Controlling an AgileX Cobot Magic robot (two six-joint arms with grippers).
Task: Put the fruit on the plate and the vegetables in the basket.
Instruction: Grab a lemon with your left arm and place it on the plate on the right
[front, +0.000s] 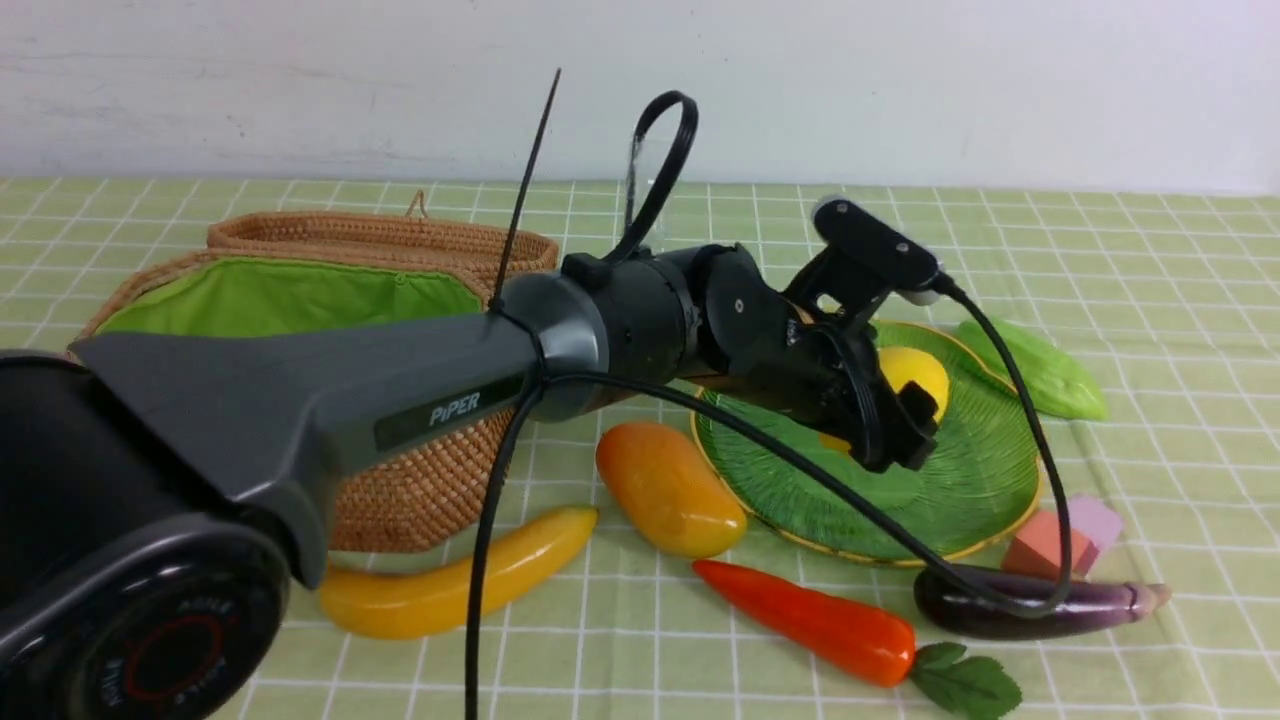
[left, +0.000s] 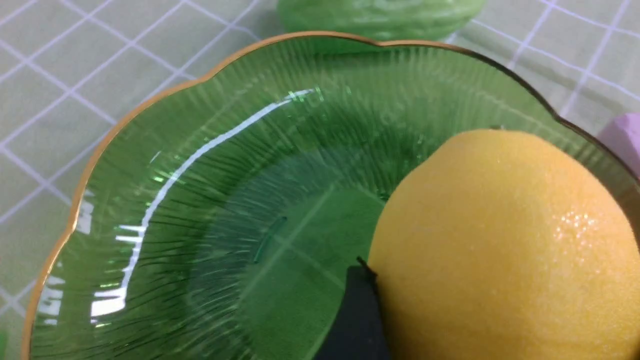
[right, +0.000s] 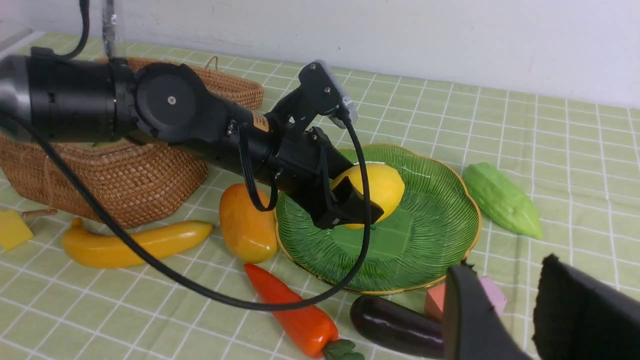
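Well left of the plate (front: 970, 470), I see the basket (front: 420, 500) showing green lining (front: 280, 295), my arm (front: 350, 390) hiding part. The banana (front: 450, 580), then the mango (front: 668, 488), lie on the desk (front: 1180, 300) left of the plate. The lemon (front: 915, 372) rests in the plate, left fingers (right: 352, 202) spread around it. My right fingers (right: 470, 310) stand parted, pinching nothing.

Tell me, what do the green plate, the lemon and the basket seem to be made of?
The plate looks like clear green glass, glossy: the grid of the tablecloth shows through it and bright reflections cross its ribs. The lemon seems plastic or foam, I cannot tell which; its skin is finely pebbled, slightly shiny. The basket appears woven tan wicker, matt, in visible coiled rows.
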